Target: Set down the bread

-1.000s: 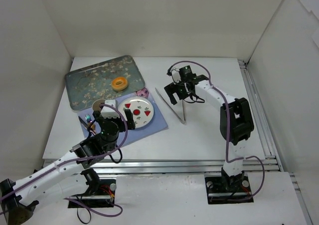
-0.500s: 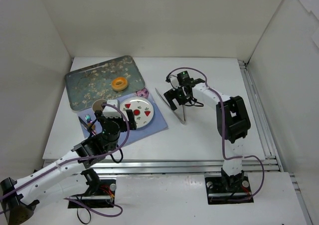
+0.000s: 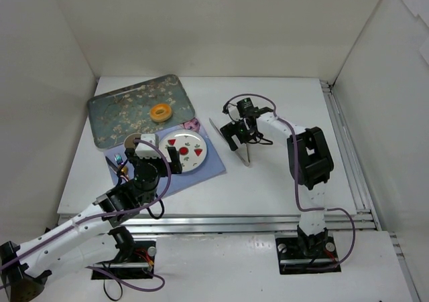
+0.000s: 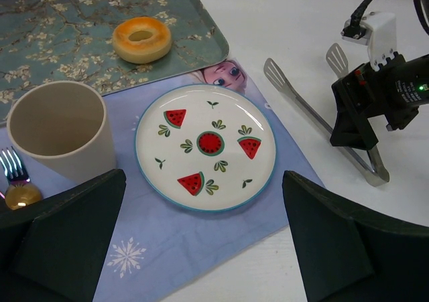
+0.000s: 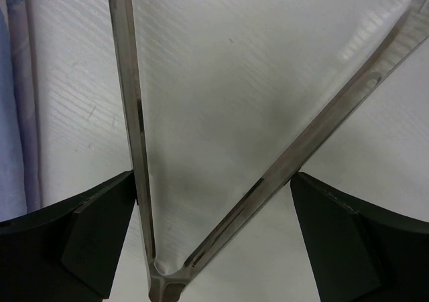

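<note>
Overhead plus two close wrist views

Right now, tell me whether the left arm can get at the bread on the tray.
Probably yes. The left hand is open by the plate, and the bread lies uncovered on the tray just beyond it. Only the low plate lies between; the cup stands off to one side.
</note>
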Motion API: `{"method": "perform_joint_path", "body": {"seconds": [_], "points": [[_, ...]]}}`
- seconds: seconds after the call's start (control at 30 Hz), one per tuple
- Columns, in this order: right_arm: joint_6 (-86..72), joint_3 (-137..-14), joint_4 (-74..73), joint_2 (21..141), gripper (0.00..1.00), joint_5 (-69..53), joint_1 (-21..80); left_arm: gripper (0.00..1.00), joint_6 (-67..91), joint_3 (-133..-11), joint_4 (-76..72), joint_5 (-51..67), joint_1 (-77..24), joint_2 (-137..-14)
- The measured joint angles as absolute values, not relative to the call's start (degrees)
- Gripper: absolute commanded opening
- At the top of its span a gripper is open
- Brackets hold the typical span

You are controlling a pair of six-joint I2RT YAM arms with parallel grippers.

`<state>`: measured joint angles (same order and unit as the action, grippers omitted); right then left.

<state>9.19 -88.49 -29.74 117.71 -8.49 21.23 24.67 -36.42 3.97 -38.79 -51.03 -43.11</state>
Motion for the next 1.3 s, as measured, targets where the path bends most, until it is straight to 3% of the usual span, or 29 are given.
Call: {"method": "perform_joint_path", "body": {"seconds": [0.83, 1.07, 1.3], "points": [[6.3, -92.4, -29.3, 121.6, 0.98, -2.1, 24.1, 0.99, 24.4, -36.4, 2.7, -38.8, -51.0, -44.0], [5.0, -92.4, -29.2, 121.7, 0.83, -2.0, 23.9, 1.00, 24.4, -36.4, 2.6, -38.8, -51.0, -44.0], [4.0, -92.6, -29.1, 122.0, 0.79, -2.8, 22.7, 0.99, 24.4, -36.4, 2.7, -38.8, -51.0, -44.0]]}}
